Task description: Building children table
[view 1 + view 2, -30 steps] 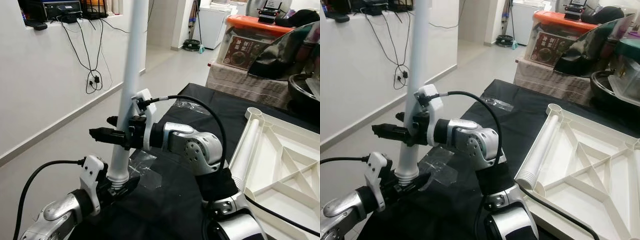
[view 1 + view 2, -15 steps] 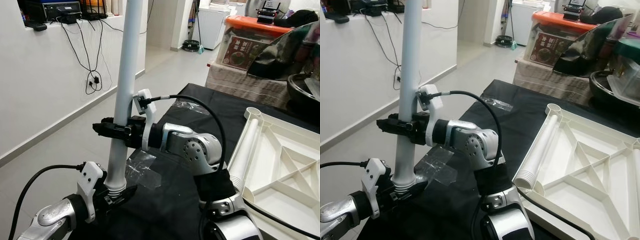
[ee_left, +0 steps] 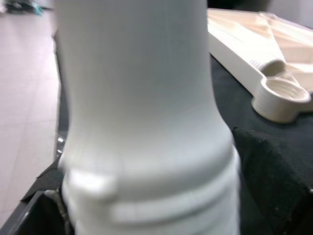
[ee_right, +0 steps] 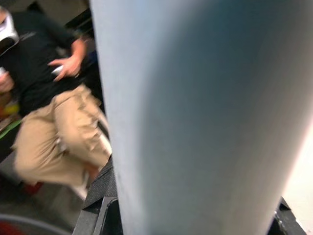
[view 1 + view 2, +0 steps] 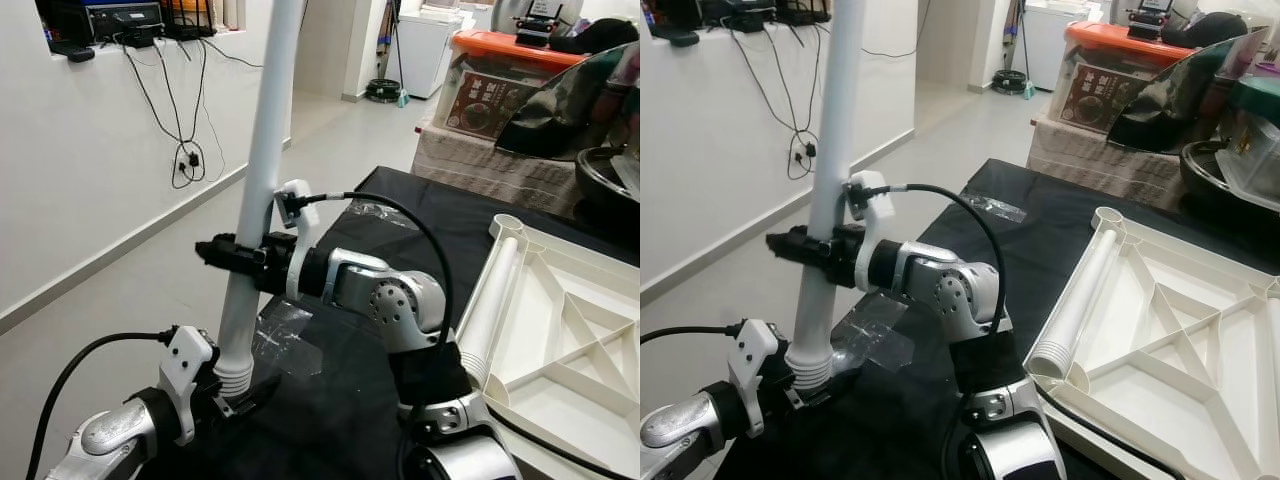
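A: Which step is this?

B: I judge it's handling one table leg before fitting. The white leg stands nearly upright, off the black-covered table's left edge. The right gripper is clamped around the leg's middle. The left gripper sits at the leg's threaded bottom end; its fingers seem open there, around the thread.

A: And the tabletop?

B: The upturned white tabletop lies on the black cloth, well to the right of the leg. Another leg lies along the tabletop's near edge, and a threaded corner socket shows in the left wrist view.

A: What next?

B: Probably swing the leg across to the tabletop, thread downward, line it up with a socket and twist. Its length makes it liable to sway.

A: The room?

B: Pale floor and a white wall with dangling cables beyond the leg; boxes and clutter past the tabletop. A person in tan shorts shows in the right wrist view.
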